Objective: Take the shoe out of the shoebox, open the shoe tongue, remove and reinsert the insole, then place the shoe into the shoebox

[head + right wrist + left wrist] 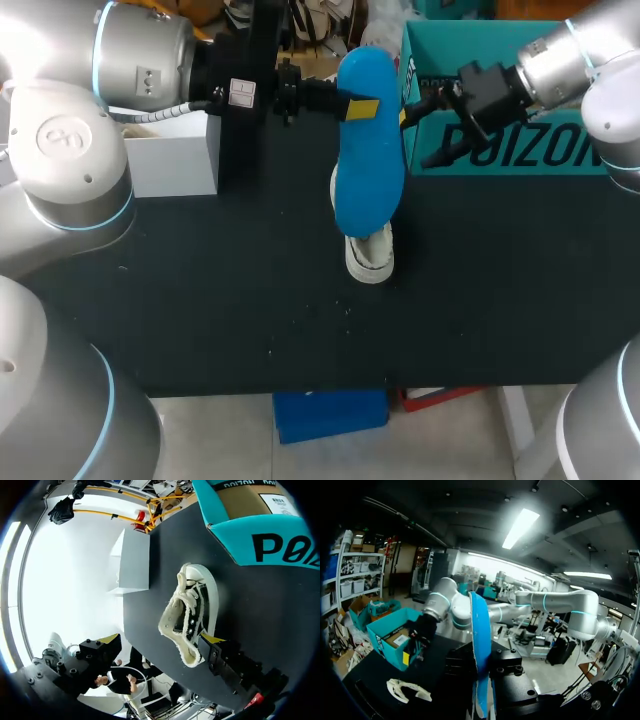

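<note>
Insole (pixel 368 150) reinsertion looks like the step in hand, since the blue insole is out of the shoe and raised above the table. To do it well, I judge that the narrow toe end should go in first, angled down into the shoe's opening, with the tongue kept pulled back so that the foam does not fold. The other arm should steady the shoe (a light canvas shoe will probably slide under a push).

The left gripper (pixel 361 108) is closed on the insole, pinching its flat faces partway along so that it hangs on edge. In the left wrist view the blue sheet runs up from between the fingers.

The right gripper (pixel 161 640) stands wide apart and holds nothing. Its yellow tips are well above and to the right of the shoe (pixel 192 612) without touching it, as far as I can tell.

The shoe rests on the black table (pixel 200 300), apparently on its side, with laces and opening towards the right wrist camera. From overhead it is almost directly below the insole.

The teal shoebox (pixel 500 150) sits open at the table's far right, near the shoe. A white box (pixel 170 155) stands well apart at the far left.
</note>
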